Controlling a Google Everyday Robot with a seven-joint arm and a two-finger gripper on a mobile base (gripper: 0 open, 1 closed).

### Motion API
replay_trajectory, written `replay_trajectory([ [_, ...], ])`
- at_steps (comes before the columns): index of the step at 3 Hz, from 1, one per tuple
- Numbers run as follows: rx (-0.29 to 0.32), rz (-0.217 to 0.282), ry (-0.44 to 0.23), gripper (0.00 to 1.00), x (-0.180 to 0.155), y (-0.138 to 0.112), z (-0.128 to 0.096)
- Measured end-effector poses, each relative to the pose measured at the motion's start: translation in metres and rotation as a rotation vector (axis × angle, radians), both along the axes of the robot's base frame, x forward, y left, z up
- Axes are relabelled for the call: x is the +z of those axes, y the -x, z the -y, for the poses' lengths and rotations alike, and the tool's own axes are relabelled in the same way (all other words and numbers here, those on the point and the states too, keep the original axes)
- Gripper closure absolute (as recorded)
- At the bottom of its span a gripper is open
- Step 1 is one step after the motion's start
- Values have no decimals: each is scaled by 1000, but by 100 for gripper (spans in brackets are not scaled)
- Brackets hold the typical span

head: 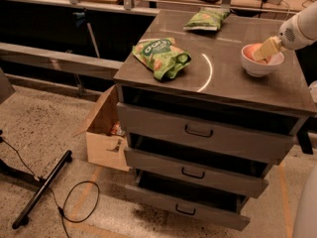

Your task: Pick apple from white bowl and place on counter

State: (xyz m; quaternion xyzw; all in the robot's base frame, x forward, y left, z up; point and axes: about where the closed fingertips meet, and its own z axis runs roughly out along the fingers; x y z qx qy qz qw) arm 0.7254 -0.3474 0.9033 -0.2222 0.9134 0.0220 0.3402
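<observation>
One gripper (266, 49) reaches into the white bowl (258, 69) near the right edge of the table (233, 86), over the apple (249, 50); whether it grips cannot be told.

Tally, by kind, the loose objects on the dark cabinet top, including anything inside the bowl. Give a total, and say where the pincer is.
Green snack bags: 2
White bowl: 1
Apple, inside the bowl: 1
Total: 4
The pincer reaches into the bowl from the right, at the apple.
</observation>
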Motion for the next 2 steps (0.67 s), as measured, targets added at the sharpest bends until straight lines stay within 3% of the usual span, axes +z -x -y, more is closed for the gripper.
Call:
replay_trajectory([
  [1,13,-5,-2,36,-3,-4,-6],
  [2,26,-14,-1,36,-7,-7,-12],
])
